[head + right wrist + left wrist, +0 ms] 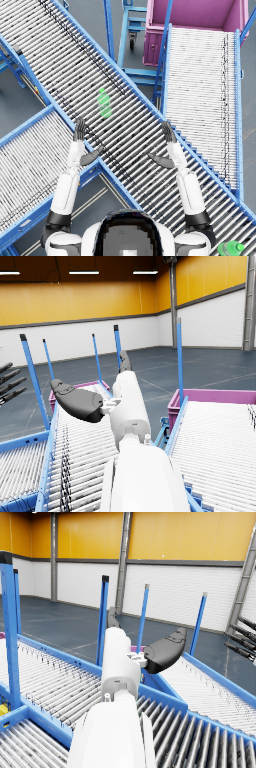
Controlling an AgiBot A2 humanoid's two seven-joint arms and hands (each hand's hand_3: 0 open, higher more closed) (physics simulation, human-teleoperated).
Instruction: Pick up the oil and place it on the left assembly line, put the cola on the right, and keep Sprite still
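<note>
A green bottle (104,103) lies on the rollers of the long diagonal conveyor (135,135), a little beyond my two hands. My left hand (82,145) hovers over the conveyor's left rail with nothing in it, fingers straight and thumb spread. My right hand (169,147) is held the same way over the conveyor's right side. The left wrist view shows my left hand (150,652) bare above the rollers, and the right wrist view shows my right hand (100,396) likewise. No oil or cola bottle shows in any view.
A left conveyor (30,160) runs off at the lower left and a right conveyor (200,90) runs up to a pink bin (195,20). A second green object (230,248) sits cut off at the bottom right corner. Blue posts (103,619) stand along the rails.
</note>
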